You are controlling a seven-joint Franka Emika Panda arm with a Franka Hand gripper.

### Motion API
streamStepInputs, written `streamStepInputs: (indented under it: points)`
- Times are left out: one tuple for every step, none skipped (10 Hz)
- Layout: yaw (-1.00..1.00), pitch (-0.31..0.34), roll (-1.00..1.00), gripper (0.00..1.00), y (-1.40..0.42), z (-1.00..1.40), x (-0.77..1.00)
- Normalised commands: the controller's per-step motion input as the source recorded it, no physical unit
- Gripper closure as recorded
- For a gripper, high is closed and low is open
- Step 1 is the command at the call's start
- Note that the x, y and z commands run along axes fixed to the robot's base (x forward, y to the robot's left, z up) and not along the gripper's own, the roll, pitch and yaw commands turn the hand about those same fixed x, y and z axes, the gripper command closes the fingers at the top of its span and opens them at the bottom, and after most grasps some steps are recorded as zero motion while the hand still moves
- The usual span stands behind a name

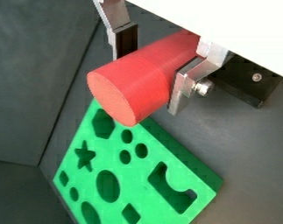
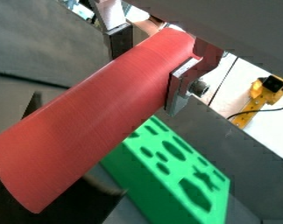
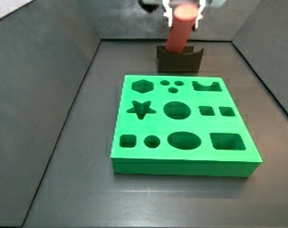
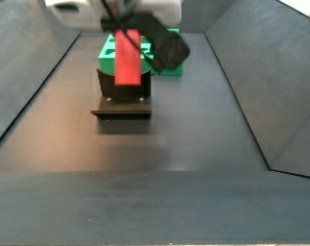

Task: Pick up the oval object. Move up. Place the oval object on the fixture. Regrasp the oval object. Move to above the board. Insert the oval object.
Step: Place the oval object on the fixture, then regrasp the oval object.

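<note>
I see the two-finger gripper (image 3: 183,11) at the 12 o'clock edge of a side view, high over the far end of the dark floor (image 3: 75,178). Its flat silver fingers (image 1: 190,77) are clamped on the smooth red-orange oval peg (image 1: 144,75), one plate on each flank, so the peg is gripped and lifted. The peg (image 3: 178,36) hangs tilted from the jaws; in both side views its lower end reaches down to the small dark notched fixture block (image 3: 179,60), though I cannot tell if the two touch or stand just apart.

The large bright green board with shaped cut-out holes (image 3: 182,125) lies flat on the floor, at 6 o'clock from the fixture in that view and close beside it. In a side view from the opposite end, the fixture (image 4: 124,99) sits nearer the camera with the board (image 4: 165,65) behind it toward 12 o'clock, and the peg (image 4: 127,58) stands over the fixture's top.

In both wrist views the peg (image 2: 102,114) runs out long from the fingers, with the board (image 2: 179,171) below it.
</note>
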Motion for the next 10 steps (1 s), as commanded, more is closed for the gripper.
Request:
streamStepInputs:
  points:
    - [-0.04,-0.08,-0.11,1.0,0.05,-1.0,0.13]
    - [-0.03,-0.078,-0.09,1.0,0.04,-0.89,0.12]
    - [-0.01,-0.076,-0.08,1.0,0.03,-0.66,0.1]
    - [0.01,-0.068,-0.08,1.0,0.02,-0.51,0.07]
    - [0.01,-0.061,-0.08,1.0,0.01,-0.42,0.06]
    - [0.02,-0.051,-0.07,1.0,0.0,-0.25,0.05]
    - [0.01,-0.048,-0.07,1.0,0.0,-0.19,0.05]
    - [0.0,0.0,0.0,0.0,0.0,0.0,0.0]
    - [0.02,-0.062,-0.1,0.0,0.0,1.0,0.0]
    - [0.02,-0.062,-0.09,0.0,0.0,1.0,0.0]
